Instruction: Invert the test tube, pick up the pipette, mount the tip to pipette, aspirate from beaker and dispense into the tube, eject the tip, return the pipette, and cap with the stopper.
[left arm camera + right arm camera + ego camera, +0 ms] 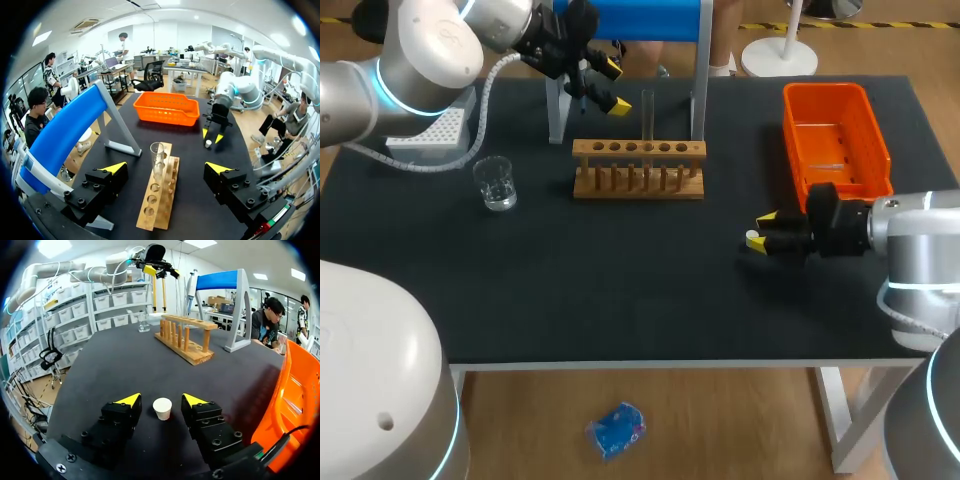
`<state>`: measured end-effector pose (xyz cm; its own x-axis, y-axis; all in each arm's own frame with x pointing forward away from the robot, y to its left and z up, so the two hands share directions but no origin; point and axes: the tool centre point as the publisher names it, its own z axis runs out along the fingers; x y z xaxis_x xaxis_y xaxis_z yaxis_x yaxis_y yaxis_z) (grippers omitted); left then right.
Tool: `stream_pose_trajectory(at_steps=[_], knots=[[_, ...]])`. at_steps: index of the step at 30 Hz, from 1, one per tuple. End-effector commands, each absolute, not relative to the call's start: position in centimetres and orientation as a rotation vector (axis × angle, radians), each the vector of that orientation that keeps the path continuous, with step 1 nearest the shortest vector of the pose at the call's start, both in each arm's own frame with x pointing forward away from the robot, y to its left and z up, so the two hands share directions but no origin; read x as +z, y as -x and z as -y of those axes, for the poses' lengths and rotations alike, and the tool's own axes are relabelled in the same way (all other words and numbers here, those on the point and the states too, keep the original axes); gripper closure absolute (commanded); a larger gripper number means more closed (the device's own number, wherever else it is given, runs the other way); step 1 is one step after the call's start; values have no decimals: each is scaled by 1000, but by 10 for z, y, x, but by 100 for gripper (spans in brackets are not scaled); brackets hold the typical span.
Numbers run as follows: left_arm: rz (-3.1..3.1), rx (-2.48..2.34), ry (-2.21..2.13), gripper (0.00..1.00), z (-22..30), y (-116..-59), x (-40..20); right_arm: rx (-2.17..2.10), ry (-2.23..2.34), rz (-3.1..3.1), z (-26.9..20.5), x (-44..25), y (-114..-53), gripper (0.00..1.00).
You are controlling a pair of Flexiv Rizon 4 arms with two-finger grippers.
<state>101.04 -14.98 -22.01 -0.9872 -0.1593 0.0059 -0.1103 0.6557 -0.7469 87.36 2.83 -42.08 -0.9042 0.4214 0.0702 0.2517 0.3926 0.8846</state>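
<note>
Tip box (432,138) half under left arm (430,45); stopper (162,408) between right jaws.

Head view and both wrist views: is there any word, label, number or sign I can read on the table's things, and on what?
None readable.
The test tube, wooden rack, orange bin and stopper show no print.
Any marks on the beaker are too small to read.

Orange basket (794,140) right of wooden rack (638,190)
</note>
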Motion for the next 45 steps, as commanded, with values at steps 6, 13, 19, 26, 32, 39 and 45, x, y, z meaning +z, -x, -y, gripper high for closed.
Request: stream_pose_trajectory(at_steps=[6,13,19,26,32,39,45], knots=[[-2809,-1256,228,0,149,-1011,-219,1530,-611,-2486,-33,-426,-881,50],[-2809,-1256,228,0,149,-1011,-219,1532,-612,-2488,-35,-427,-882,53],[-2809,-1256,228,0,149,-1011,-219,1525,-616,-2489,-34,-427,-883,57],[-2809,-1256,228,0,149,-1011,-219,1519,-622,-2492,-33,-427,-882,60],[-2809,-1256,228,0,149,-1011,-219,1515,-626,-2493,-32,-427,-881,71],[-2809,-1256,228,0,149,-1011,-219,1512,-633,-2494,-31,-428,-877,100],[-2809,-1256,228,0,149,-1011,-219,1509,-631,-2492,-30,-427,-875,100]])
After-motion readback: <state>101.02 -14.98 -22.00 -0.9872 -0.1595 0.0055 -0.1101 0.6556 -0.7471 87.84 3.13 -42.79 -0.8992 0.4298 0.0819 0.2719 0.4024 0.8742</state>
